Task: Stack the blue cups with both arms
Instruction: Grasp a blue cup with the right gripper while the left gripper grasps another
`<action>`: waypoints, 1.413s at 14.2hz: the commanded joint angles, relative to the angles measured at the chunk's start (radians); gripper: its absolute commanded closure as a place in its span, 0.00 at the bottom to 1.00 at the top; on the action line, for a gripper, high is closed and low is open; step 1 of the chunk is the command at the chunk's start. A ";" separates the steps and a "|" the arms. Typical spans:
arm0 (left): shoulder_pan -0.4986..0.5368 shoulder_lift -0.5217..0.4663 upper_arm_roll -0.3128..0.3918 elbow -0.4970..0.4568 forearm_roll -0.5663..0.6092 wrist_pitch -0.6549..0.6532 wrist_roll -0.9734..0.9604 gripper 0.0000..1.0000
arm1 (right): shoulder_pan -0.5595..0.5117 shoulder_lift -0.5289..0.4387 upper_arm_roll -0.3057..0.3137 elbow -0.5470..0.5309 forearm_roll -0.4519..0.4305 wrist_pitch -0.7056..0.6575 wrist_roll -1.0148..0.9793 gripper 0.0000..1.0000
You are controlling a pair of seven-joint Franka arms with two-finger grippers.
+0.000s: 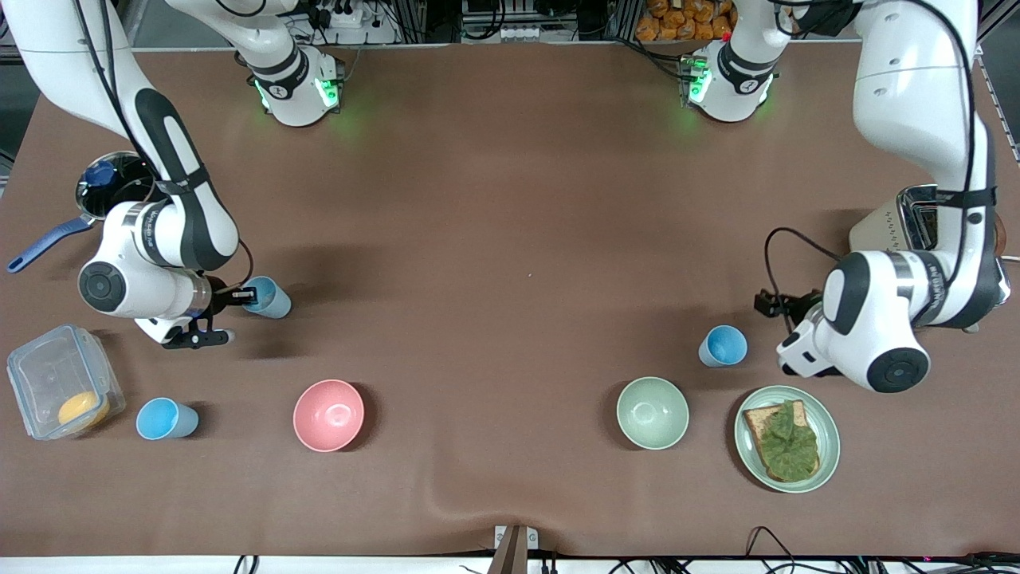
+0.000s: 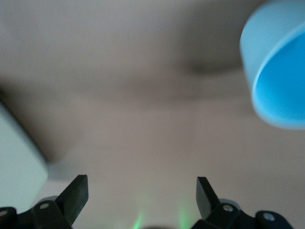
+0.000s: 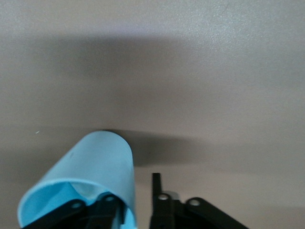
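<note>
Three blue cups show. My right gripper [image 1: 241, 297] is closing on the rim wall of one blue cup [image 1: 269, 297], one finger inside and one outside; the right wrist view shows this cup [image 3: 97, 167] upright on the brown table. A second blue cup [image 1: 723, 345] stands upright near the left arm's end, beside the pale green bowl. My left gripper [image 2: 142, 191] is open and empty, raised beside this cup [image 2: 279, 71], not touching it; in the front view its hand [image 1: 797, 351] hides the fingers. A third blue cup [image 1: 166, 418] stands beside the plastic container.
A pink bowl [image 1: 328, 414] and a pale green bowl [image 1: 652, 412] stand nearer the front camera. A plate with toast and lettuce [image 1: 749, 446], a toaster [image 1: 908, 219], a clear container [image 1: 48, 375] holding something orange and a pot with a blue handle [image 1: 111, 187] sit at the table's ends.
</note>
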 commanded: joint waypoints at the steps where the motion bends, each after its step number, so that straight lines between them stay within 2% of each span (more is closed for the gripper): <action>1: -0.032 0.036 0.001 0.034 -0.011 0.090 -0.102 0.00 | -0.012 -0.009 0.012 0.009 0.021 -0.006 -0.020 1.00; 3: -0.035 0.030 0.001 0.037 -0.021 0.166 -0.156 0.00 | -0.006 -0.018 0.015 0.041 0.021 -0.061 -0.021 1.00; 7: -0.022 0.020 0.003 0.067 -0.109 0.187 -0.179 0.00 | -0.003 -0.022 0.040 0.213 0.024 -0.334 -0.012 1.00; 9: -0.026 0.026 0.003 0.067 -0.109 0.191 -0.182 0.00 | -0.001 -0.033 0.066 0.253 0.097 -0.422 -0.005 1.00; 10: -0.025 0.024 0.003 0.067 -0.109 0.200 -0.180 0.00 | 0.008 -0.039 0.067 0.255 0.137 -0.433 -0.003 1.00; 12: -0.028 0.027 0.003 0.064 -0.109 0.202 -0.182 0.00 | 0.066 -0.049 0.067 0.253 0.157 -0.431 0.078 1.00; 16: -0.035 0.046 0.003 0.057 -0.110 0.202 -0.184 0.00 | 0.241 -0.061 0.069 0.250 0.220 -0.419 0.317 1.00; 19: -0.037 0.066 0.003 0.057 -0.130 0.249 -0.234 0.00 | 0.379 -0.052 0.069 0.242 0.269 -0.288 0.480 1.00; 20: -0.037 0.072 0.003 0.057 -0.153 0.274 -0.280 0.06 | 0.430 -0.049 0.069 0.238 0.269 -0.243 0.527 1.00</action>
